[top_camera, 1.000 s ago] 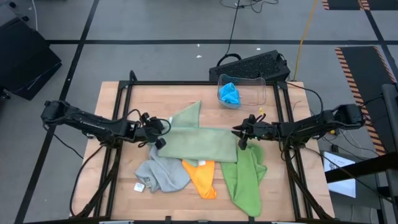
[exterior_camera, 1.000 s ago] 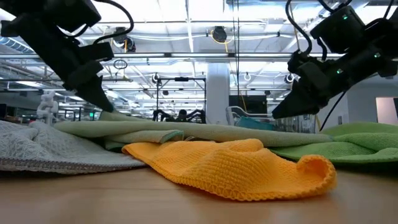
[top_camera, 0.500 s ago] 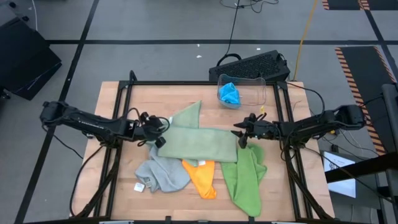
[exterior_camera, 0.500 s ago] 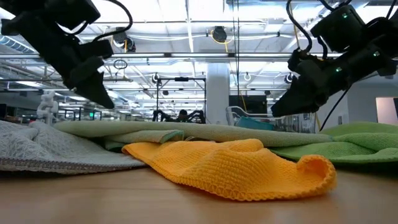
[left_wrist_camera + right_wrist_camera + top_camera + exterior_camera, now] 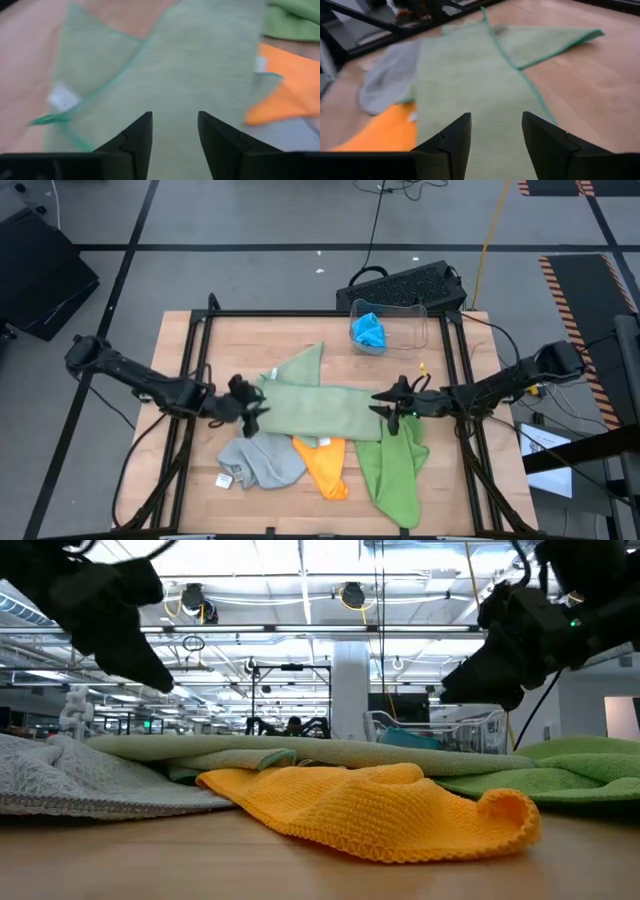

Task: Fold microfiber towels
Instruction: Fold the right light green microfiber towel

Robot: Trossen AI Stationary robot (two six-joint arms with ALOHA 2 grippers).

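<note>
Sage green towel [image 5: 318, 405] lies mid-desk, its long axis running from left edge to right edge. The left gripper [image 5: 252, 406] and right gripper [image 5: 388, 408] hover at opposite ends, fingers spread and empty, equally near.
</note>
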